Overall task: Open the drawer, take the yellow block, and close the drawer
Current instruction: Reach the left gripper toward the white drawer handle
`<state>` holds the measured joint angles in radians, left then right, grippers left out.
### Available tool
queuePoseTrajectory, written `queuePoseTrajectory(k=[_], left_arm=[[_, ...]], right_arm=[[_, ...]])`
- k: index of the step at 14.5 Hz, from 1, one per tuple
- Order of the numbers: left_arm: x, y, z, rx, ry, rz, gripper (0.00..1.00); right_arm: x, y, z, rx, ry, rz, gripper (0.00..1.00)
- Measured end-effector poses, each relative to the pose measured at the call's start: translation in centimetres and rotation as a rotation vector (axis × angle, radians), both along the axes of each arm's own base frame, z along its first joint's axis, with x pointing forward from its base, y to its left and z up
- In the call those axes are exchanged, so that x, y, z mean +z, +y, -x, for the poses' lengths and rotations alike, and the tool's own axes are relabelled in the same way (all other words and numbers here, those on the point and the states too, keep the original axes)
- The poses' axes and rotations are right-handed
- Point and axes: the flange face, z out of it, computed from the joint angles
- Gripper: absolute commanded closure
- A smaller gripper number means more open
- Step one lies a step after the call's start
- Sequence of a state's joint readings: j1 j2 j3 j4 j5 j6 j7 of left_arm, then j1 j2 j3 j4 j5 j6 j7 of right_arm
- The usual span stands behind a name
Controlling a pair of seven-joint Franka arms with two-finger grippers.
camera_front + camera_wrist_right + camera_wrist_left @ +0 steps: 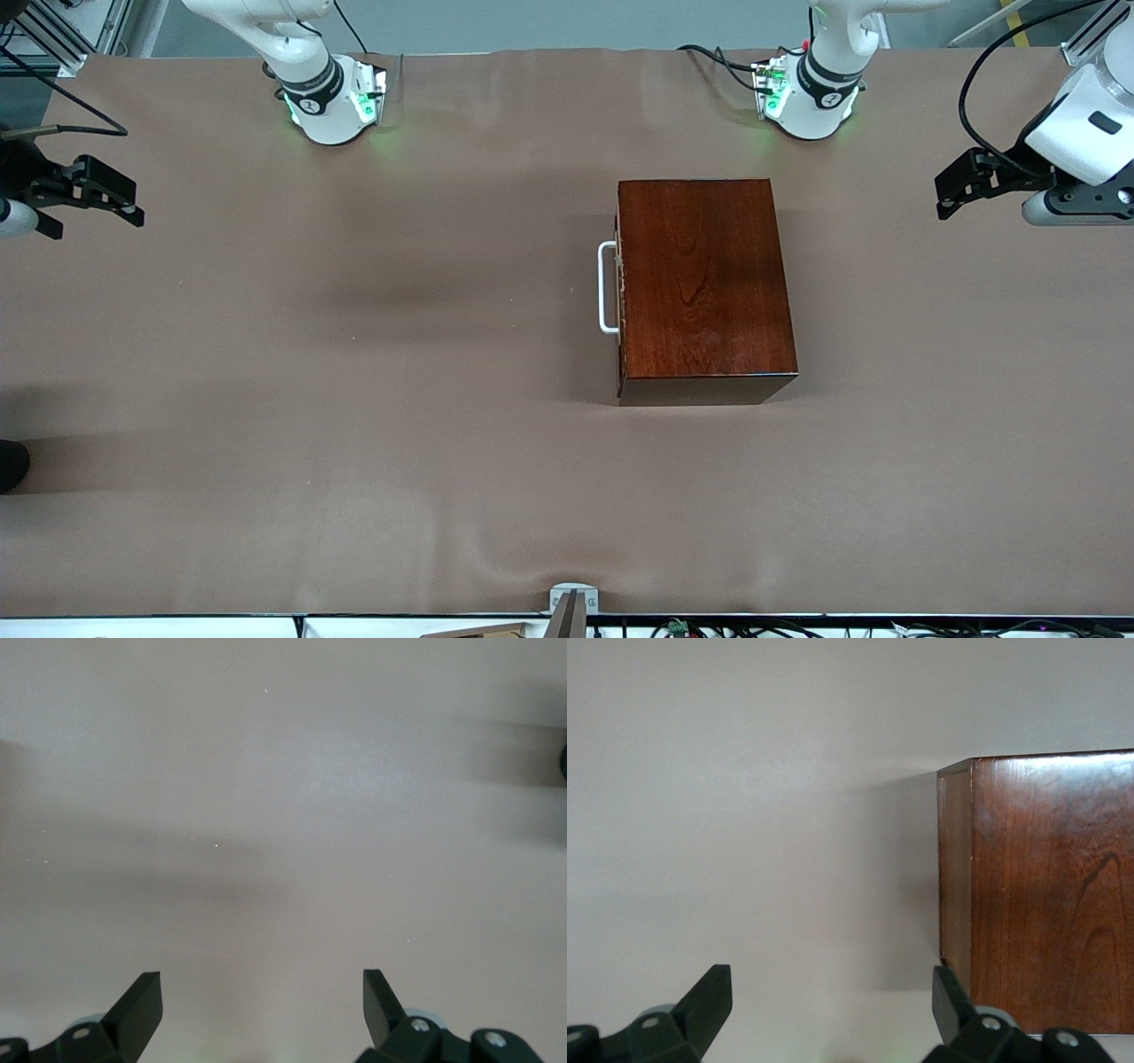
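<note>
The dark reddish-brown wooden box [704,283] stands on the table, nearer the left arm's end. Its drawer is pushed in; only the white bar handle [607,288] shows, on the side facing the right arm's end. The yellow block is hidden. My left gripper [944,197] hovers open over the table's edge at the left arm's end, apart from the box. In the left wrist view a corner of the box [1050,904] shows past the open left gripper [831,979]. My right gripper [135,206] hangs open over the right arm's end, with only bare table under it [262,979].
Both arm bases [332,102] [806,97] stand along the table edge farthest from the front camera. A small metal bracket [571,602] sits at the nearest edge. A dark object [11,465] pokes in at the right arm's end. Brown cover [354,354] spreads around the box.
</note>
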<state>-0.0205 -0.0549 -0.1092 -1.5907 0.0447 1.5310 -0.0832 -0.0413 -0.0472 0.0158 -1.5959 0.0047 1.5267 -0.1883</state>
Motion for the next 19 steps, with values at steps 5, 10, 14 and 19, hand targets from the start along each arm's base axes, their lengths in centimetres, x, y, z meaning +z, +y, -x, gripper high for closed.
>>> queuePoseTrajectory(k=[5, 10, 14, 19], left_arm=[[0.4, 0.1, 0.3, 0.002, 0.01, -0.001, 0.0], [0.9, 0.1, 0.3, 0.002, -0.001, 0.0, 0.0], [1.0, -0.7, 0.3, -0.013, -0.003, 0.0, 0.0], [-0.3, -7.1, 0.8, -0.007, 0.016, -0.004, 0.0]], right_arm=[[0.0, 0.0, 0.0, 0.0, 0.0, 0.0, 0.0], [0.0, 0.0, 0.0, 0.0, 0.0, 0.0, 0.0], [0.0, 0.0, 0.0, 0.0, 0.001, 0.0, 0.0], [0.0, 0.0, 0.0, 0.0, 0.001, 0.0, 0.0]])
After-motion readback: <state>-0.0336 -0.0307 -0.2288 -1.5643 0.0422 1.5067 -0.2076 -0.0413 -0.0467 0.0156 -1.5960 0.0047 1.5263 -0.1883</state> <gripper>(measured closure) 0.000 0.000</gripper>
